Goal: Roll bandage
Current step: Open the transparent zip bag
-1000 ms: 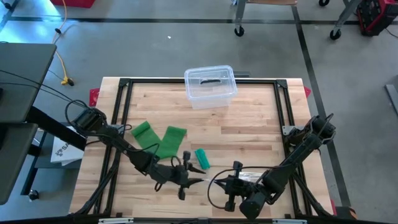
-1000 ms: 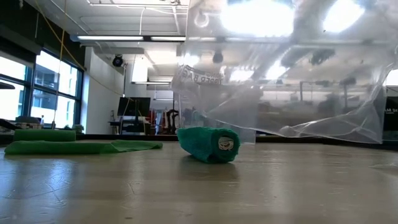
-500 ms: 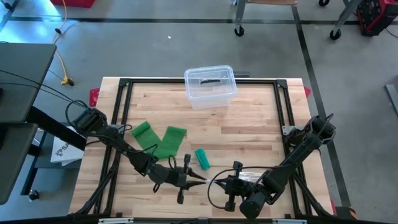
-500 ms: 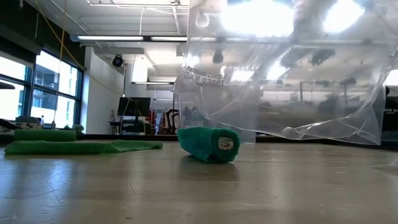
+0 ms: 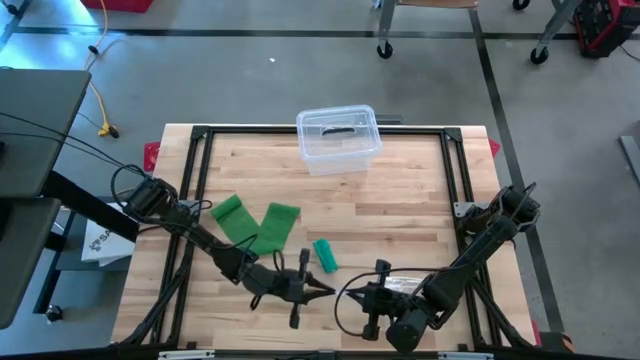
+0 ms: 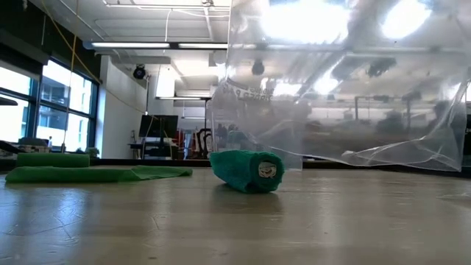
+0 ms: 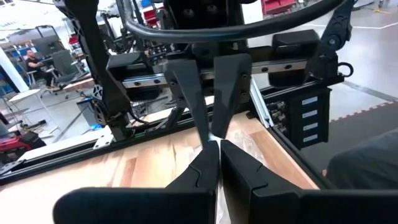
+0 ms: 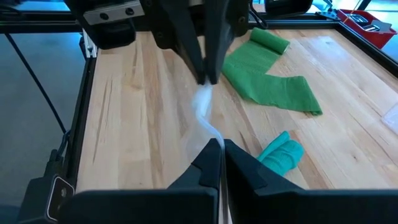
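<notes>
Two grippers, left (image 5: 322, 289) and right (image 5: 345, 293), each pinch shut on the clear plastic bag (image 6: 346, 88) just beside the teal bandage roll (image 5: 325, 254). Pulling apart unevenly could tear or drop it.

L tool (image 5: 322, 289) & R tool (image 5: 347, 293) clamped, tip-to-tip

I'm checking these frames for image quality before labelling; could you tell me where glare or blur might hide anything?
Low view: ceiling lights glare through the clear plastic bag, washing out its upper part; the teal bandage roll is sharp, the near tabletop soft. Right wrist view: the bag between the grippers is a pale smear. High view: even light, no glare. Left wrist view: the room behind is slightly soft.
</notes>
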`<action>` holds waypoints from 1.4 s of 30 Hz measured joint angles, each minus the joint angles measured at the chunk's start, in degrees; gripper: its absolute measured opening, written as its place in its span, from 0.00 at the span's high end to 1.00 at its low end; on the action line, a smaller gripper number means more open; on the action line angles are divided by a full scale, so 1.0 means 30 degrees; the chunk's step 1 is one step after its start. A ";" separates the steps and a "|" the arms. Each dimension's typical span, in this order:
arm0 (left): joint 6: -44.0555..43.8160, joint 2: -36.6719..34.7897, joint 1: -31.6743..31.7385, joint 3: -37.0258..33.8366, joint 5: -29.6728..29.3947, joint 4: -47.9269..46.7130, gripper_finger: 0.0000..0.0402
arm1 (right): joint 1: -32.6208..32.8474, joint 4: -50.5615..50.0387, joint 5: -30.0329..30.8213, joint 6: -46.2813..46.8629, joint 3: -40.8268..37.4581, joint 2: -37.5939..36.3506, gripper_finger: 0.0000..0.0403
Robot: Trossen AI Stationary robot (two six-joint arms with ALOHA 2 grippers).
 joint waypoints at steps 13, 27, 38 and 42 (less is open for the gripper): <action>-0.0806 -0.0414 -0.0224 0.0000 -0.1071 -0.2746 0.67 | 0.0029 0.0110 0.0019 0.0045 0.0000 0.0007 1.00; -0.1696 -0.0444 -0.0148 0.0000 -0.0038 -0.1434 0.74 | -0.0002 0.0065 0.0029 0.0057 0.0000 0.0007 1.00; -0.1892 -0.0452 0.0249 0.0000 0.1079 -0.1423 0.98 | 0.0000 0.0030 0.0022 0.0007 0.0000 0.0007 1.00; -0.1869 -0.0452 0.0253 0.0000 0.1080 -0.1428 0.98 | -0.0007 0.0030 0.0022 0.0007 0.0000 0.0007 1.00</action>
